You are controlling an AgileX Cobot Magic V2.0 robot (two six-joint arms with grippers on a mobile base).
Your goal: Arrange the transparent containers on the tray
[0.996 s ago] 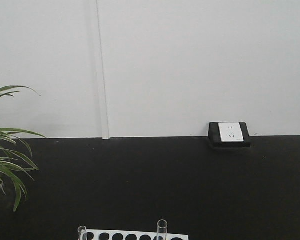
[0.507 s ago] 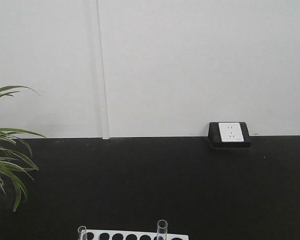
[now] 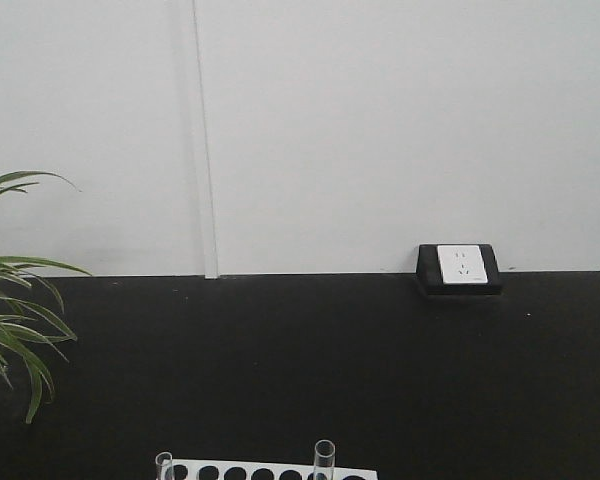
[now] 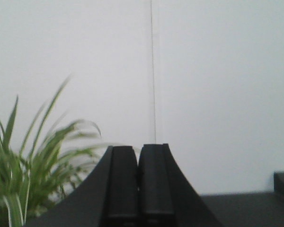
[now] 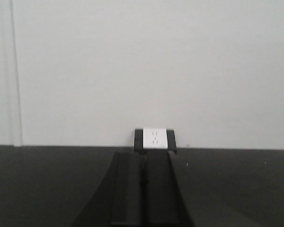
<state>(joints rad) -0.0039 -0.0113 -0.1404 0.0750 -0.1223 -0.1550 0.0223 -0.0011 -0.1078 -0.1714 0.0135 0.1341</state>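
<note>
My left gripper (image 4: 139, 150) is clenched, its pads pressed together with nothing between them. It points at a white wall (image 4: 217, 94) with a plant (image 4: 33, 175) to its left. My right gripper (image 5: 142, 157) is likewise closed on nothing, aimed at a socket (image 5: 155, 138). Two tubes (image 3: 324, 458) rise upright from the rack (image 3: 270, 471) at the bottom edge of the front view, the left tube (image 3: 164, 465) at its left end. They show only there, so I cannot tell how they lie relative to my jaws.
</note>
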